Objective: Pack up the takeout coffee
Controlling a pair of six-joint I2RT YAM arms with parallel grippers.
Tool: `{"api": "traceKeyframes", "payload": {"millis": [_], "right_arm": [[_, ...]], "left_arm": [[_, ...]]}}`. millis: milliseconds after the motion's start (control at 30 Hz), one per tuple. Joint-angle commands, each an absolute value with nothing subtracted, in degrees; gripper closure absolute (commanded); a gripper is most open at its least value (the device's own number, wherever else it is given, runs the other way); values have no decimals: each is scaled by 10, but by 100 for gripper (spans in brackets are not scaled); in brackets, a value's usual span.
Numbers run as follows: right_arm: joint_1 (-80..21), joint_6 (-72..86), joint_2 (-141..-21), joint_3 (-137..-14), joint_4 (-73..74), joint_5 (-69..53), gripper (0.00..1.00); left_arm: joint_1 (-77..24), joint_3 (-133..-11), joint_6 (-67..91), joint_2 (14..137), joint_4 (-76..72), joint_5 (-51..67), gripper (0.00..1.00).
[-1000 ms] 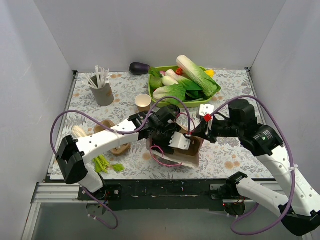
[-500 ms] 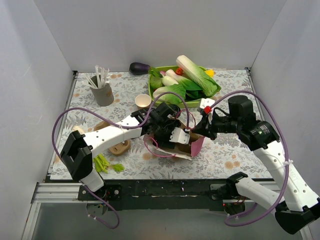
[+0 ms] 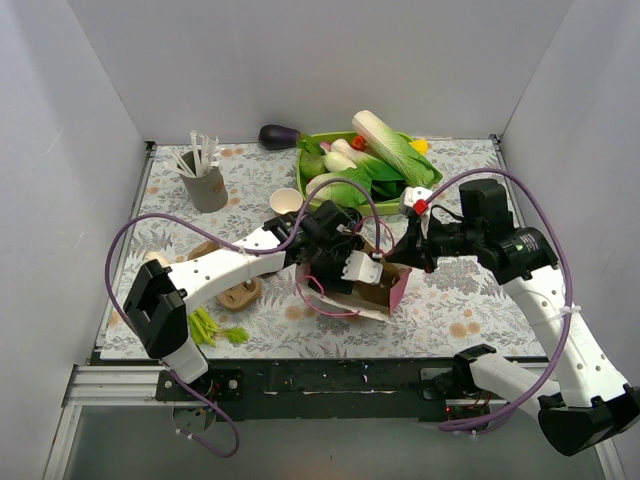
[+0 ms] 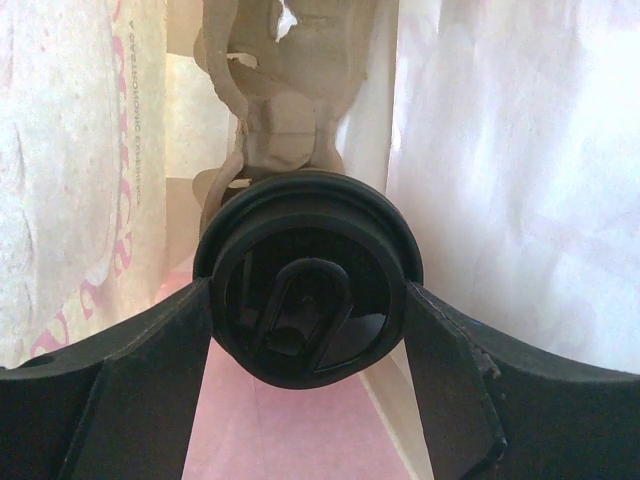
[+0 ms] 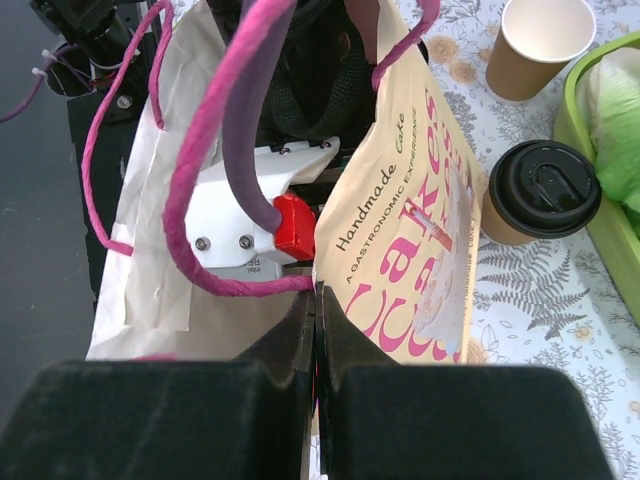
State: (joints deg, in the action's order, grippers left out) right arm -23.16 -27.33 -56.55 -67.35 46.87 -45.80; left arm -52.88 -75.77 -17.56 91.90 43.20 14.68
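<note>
Viewing the left wrist feed, I see the left claw [image 4: 305,300] partly spread, its fingers pressed against both sides of a lidded cup [image 4: 300,250]. This cup sits inside the paper bag [image 5: 400,260], its black lid facing the camera. The right claw [image 5: 315,310] is fully closed, pinching the bag's edge. On the tabletop [image 3: 460,300], a second lidded cup [image 5: 545,188] stands just beside the bag's printed side, and an unlidded cup [image 5: 545,45] stands near it, close to the green tray [image 5: 560,130]
</note>
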Motion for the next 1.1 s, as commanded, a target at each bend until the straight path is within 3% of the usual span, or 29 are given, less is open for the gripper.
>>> {"api": "traceKeyframes", "payload": {"millis": [0,300,767,1067], "right_arm": [[-230,-292,-575,-700,535,-475,99],[-220,-297,-618,-737,600,-517,99],[-200,-346,-643,-736,632,-518,99],[-184,-348,-644,-737,635,-513,99]], "left_arm": [[-522,-850,-171,918,503,216,100],[-522,-873,-168,905,526,229,100],[-522,-798,-132,889,341,158,100],[-522,-792,-153,929,326,166,100]]}}
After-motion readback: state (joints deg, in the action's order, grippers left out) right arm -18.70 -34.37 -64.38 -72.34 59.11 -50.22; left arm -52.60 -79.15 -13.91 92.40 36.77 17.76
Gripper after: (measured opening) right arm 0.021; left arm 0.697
